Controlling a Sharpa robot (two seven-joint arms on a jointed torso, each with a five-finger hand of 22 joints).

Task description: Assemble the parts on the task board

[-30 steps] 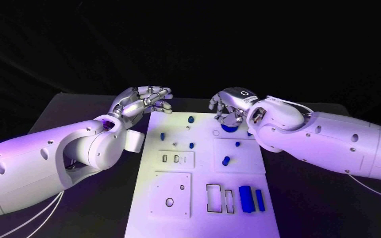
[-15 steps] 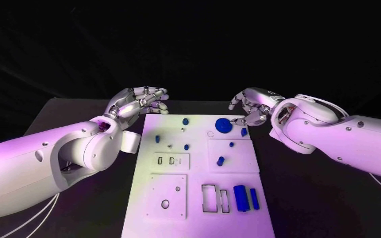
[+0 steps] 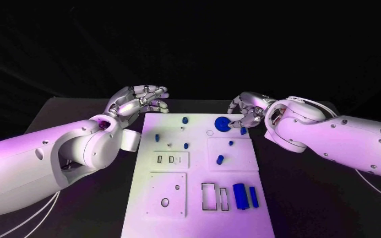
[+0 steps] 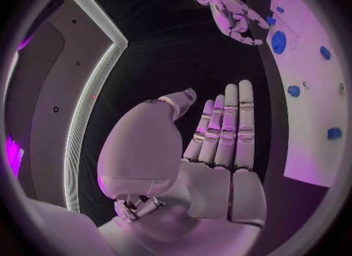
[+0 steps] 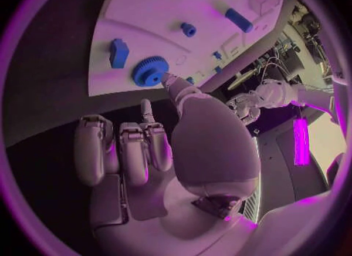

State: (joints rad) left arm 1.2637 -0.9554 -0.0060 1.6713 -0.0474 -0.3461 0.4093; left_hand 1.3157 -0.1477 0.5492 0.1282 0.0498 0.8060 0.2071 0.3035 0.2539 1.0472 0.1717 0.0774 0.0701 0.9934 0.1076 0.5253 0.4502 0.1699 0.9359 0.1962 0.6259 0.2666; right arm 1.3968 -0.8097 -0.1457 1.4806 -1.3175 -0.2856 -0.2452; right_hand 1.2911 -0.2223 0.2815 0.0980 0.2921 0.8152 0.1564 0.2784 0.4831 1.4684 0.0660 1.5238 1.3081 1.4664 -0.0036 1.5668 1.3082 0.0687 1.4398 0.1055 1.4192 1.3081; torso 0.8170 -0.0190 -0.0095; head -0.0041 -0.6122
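Your right hand (image 3: 248, 109) sat at the board's (image 3: 199, 194) far right corner, holding nothing, fingers curled loosely, one fingertip (image 5: 168, 78) right at the gear (image 3: 223, 123), probably nudging it to seat. That gear lay flat on the board. Your left hand (image 3: 141, 101) hovered open off the far left corner above the desk (image 3: 79, 111), likely just parked clear.

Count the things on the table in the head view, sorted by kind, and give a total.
Blue gear: 1
Other blue parts: 8
White task board: 1
Silver hands: 2, the left hand and the right hand
Total: 12
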